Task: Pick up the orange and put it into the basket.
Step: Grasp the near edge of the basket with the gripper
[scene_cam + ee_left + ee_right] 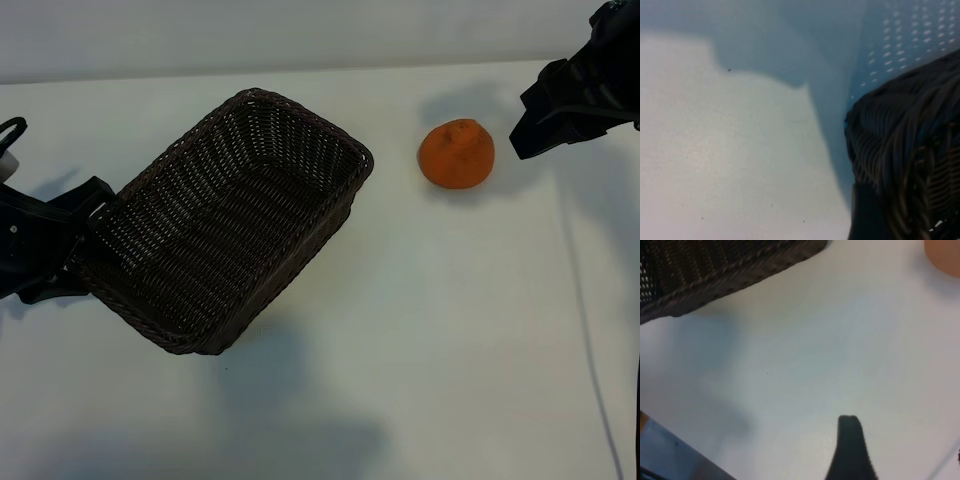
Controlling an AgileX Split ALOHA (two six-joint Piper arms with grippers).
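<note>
White surface (420, 330), orange (456, 153) sits just left of the right hand (545, 120), fingers apart, empty. Left hand (75, 250) is still open around the basket (230, 215) rim, so right's way nearer.

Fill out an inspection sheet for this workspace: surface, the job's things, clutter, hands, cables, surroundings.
Surface: white table, bare apart from shadows and a few tiny specks.
Job's things: orange on the table, to the right of the basket and apart from it; basket empty, resting on the table.
Clutter: nothing seen.
Hands: left hand at the basket's left end, around its rim. Right hand open, just right of the orange, not touching it.
Cables: thin shadow line running down the table's right side.
Surroundings: pale wall behind the table.
</note>
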